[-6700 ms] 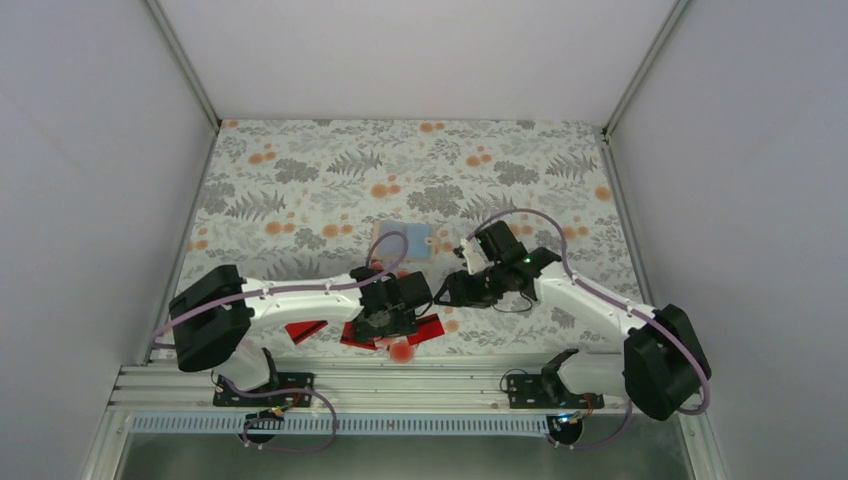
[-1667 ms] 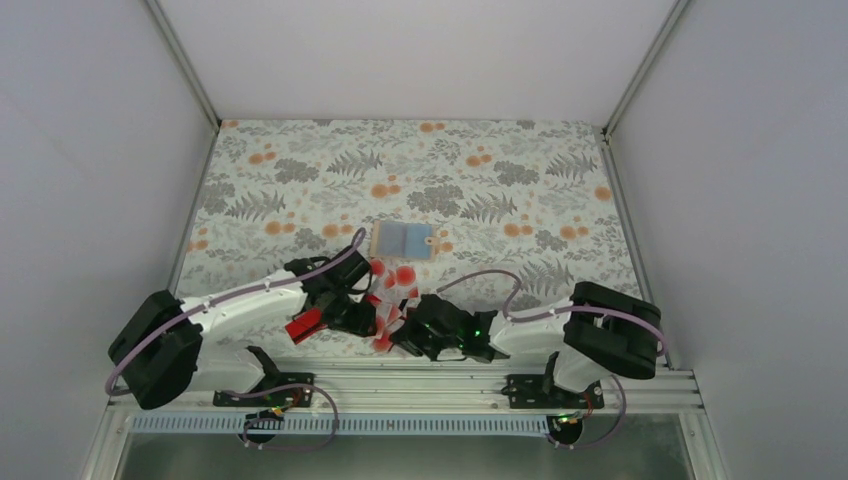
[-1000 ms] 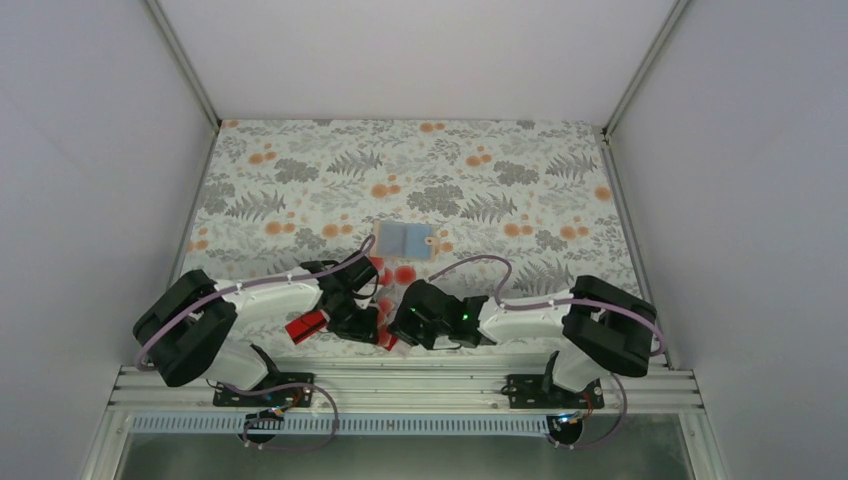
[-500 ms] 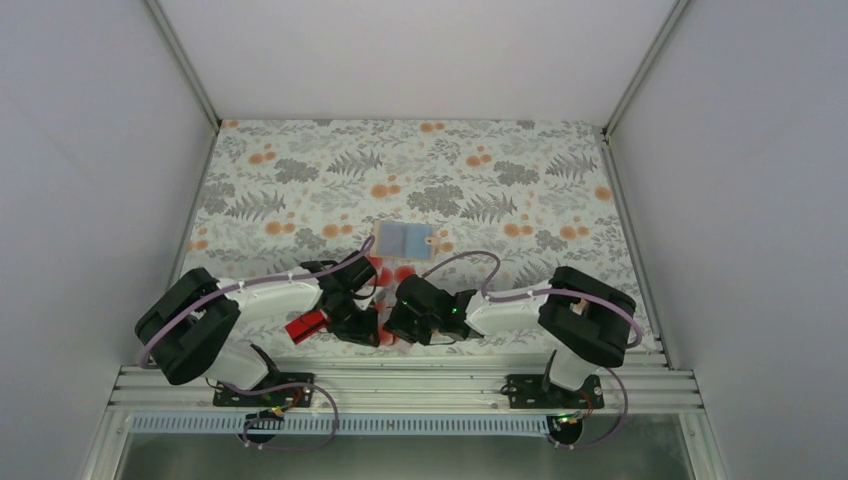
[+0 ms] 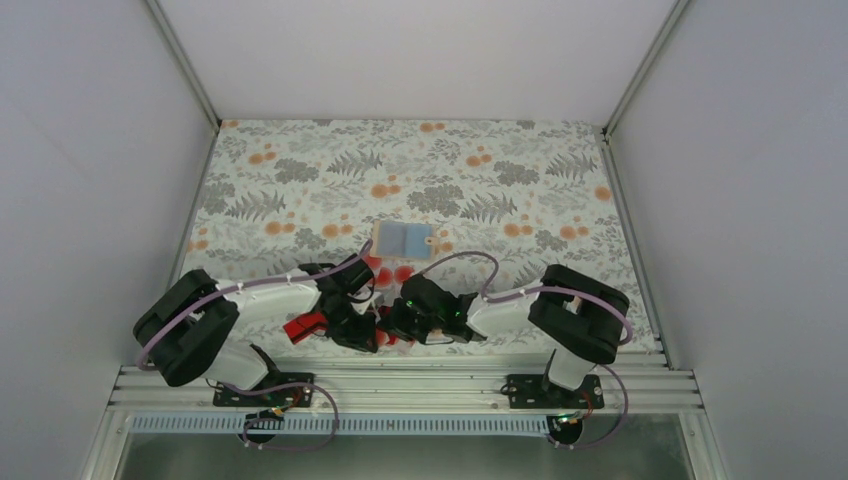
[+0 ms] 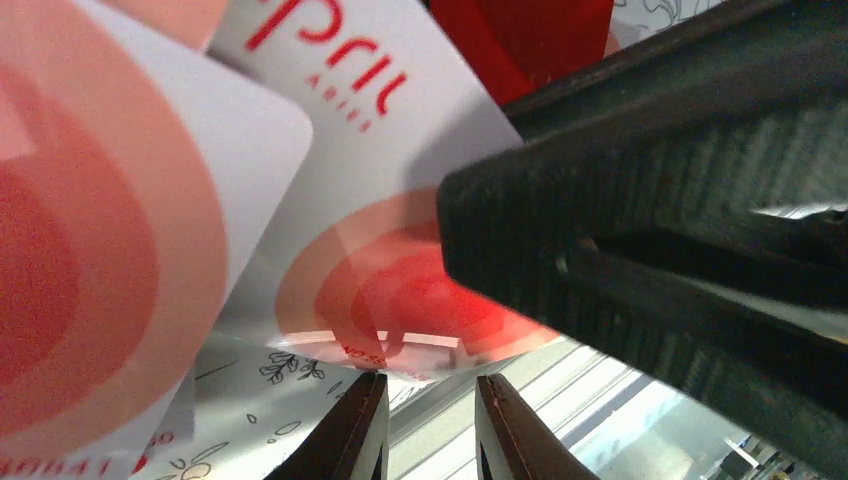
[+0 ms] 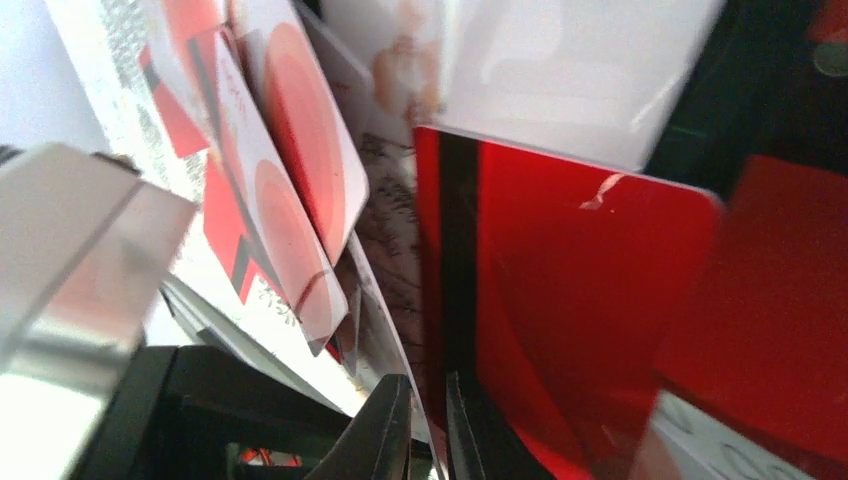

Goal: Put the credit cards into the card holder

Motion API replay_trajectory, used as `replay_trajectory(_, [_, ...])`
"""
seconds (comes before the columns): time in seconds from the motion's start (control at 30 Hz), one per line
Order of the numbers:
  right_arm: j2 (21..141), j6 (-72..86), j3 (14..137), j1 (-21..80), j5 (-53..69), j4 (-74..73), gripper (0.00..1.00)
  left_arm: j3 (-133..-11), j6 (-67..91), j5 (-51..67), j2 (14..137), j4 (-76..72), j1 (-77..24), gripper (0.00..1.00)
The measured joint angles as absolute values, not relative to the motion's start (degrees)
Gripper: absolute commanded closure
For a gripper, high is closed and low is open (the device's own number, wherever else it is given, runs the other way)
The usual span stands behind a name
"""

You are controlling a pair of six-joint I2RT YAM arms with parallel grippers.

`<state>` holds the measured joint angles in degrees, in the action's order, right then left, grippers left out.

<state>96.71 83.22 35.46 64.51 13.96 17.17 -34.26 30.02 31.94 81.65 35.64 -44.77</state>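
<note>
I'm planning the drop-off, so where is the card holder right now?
In the top view, the card holder lies open near the middle of the table, just beyond the credit cards.

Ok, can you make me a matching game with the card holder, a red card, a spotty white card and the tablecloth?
1 flat tan folding card holder
2 shiny red plastic card
3 white plastic card with big red dots
4 flowery tablecloth

A grey leaves, orange flowers
B lying open, blue-grey inside up
C red letters printed
D black stripe down one side

Pairs: 1-B, 2-D, 3-C, 4-A
</note>
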Motion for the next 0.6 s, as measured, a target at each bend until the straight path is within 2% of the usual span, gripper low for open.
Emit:
replay_trajectory(0.47, [101.0, 68.2, 38.6, 62.0, 26.5, 21.8, 0.91, -33.8, 29.1, 32.8, 81.2, 35.9, -44.8, 0.8])
replay_trajectory(0.6, [102.5, 63.7, 40.7, 61.9, 28.6, 19.2, 0.96, -33.8, 29.3, 32.7, 81.1, 36.7, -44.5, 0.8])
